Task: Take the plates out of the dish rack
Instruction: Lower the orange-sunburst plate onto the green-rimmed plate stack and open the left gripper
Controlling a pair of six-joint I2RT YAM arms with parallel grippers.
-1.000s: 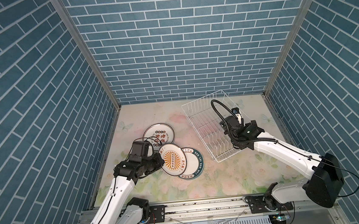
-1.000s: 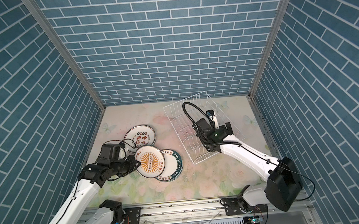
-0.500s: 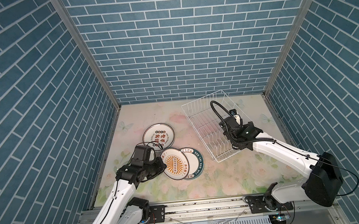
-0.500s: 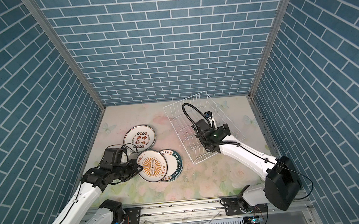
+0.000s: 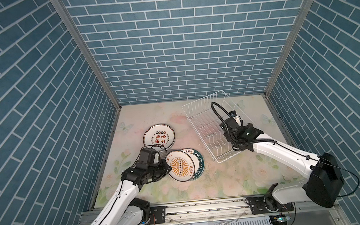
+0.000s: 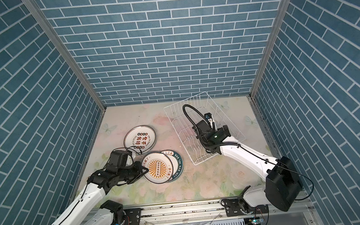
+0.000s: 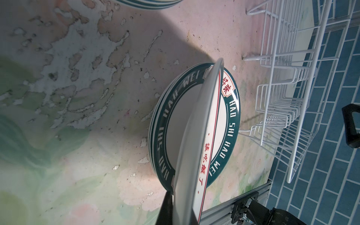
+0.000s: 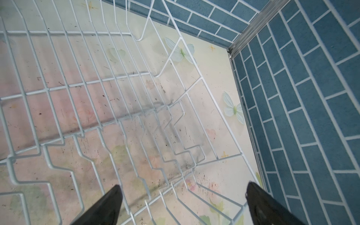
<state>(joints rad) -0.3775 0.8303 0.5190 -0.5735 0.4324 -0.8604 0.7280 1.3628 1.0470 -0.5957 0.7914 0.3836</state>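
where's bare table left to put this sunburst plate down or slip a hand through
Bare table in front, between the green-rimmed plate, the dish rack and the front rail; also behind the red-character plate, toward the back wall. Crowded by the left claw, where the sunburst plate overlaps the green one.

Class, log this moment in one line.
left gripper: shut on sunburst plate; right gripper: open above dish rack; rack: no plates

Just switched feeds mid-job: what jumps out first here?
The left claw is shut on the rim of the sunburst plate, held tilted over a green-rimmed plate at front left. The right claw hangs open above the dish rack at back right, where no plates show.
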